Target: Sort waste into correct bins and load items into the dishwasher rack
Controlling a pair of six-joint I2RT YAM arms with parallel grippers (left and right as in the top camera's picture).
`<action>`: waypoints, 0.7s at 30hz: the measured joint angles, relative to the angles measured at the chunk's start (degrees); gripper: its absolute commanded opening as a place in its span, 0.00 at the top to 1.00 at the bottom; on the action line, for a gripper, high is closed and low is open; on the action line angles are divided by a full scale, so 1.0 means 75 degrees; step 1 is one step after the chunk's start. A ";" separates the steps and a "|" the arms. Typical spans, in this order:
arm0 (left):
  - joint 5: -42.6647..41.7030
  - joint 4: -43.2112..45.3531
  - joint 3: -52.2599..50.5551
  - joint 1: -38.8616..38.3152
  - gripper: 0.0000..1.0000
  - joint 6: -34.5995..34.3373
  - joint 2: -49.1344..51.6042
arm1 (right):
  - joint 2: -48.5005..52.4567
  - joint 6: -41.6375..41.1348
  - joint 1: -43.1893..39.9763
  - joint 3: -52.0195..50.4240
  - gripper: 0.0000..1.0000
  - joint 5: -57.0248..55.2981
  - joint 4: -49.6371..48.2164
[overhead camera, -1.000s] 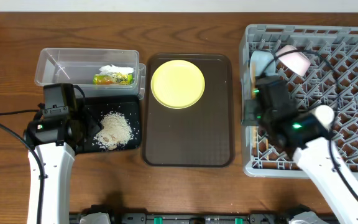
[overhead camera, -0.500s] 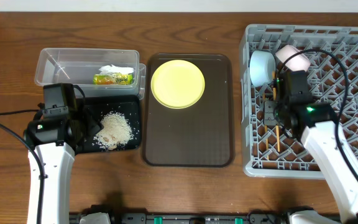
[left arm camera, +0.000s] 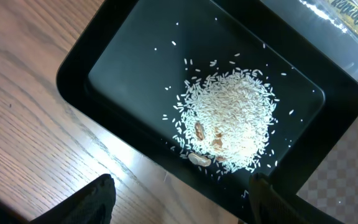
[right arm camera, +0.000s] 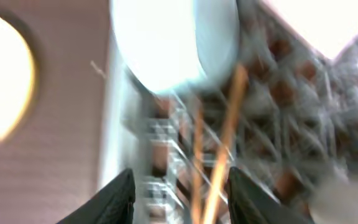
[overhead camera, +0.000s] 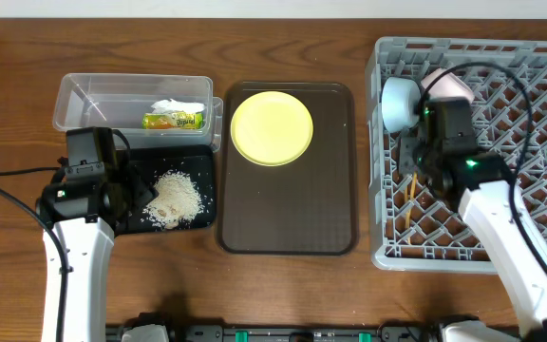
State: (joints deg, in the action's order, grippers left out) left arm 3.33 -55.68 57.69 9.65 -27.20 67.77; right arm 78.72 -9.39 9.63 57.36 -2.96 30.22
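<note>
The grey dishwasher rack fills the right side. A light blue bowl and a pink bowl stand in its far left corner. The wooden chopsticks lie in the rack below the blue bowl. My right gripper is open just above them, and in the right wrist view they show blurred between its fingers. The yellow plate lies on the brown tray. The wrapper is in the clear tub. Rice lies in the black tray. My left gripper is open and empty at that tray's near edge. The cup shows at the lower right edge of the right wrist view.
The dark brown serving tray sits in the middle between the bins and the rack. The black tray lies directly in front of the clear tub. Bare wooden table runs along the front.
My right gripper has moved from the rack's left edge to further back near the bowls. The chopsticks now show lying in the rack, tilted slightly left. The left arm has not moved.
</note>
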 measured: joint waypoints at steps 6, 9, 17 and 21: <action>0.0000 -0.0003 0.0000 0.0000 0.29 0.0000 0.0000 | -0.0251 -0.0143 0.0493 0.0108 0.52 0.1320 -0.1725; 0.0000 -0.0003 0.0000 0.0000 0.29 0.0000 0.0000 | -0.0015 -0.0219 0.0991 0.0117 0.51 0.1641 -0.2197; 0.0000 0.0006 0.0000 0.0000 0.28 0.0000 0.0000 | 0.1888 -0.0487 0.2046 0.0131 0.51 0.1754 -0.3002; 0.0003 0.0023 0.0000 0.0000 0.28 0.0000 0.0000 | 0.2926 -0.0871 0.2381 0.0131 0.53 0.1396 -0.3474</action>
State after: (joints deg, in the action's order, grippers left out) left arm 3.36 -55.51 57.69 9.65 -27.20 67.77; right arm 100.66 -15.92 27.49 58.35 7.51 4.16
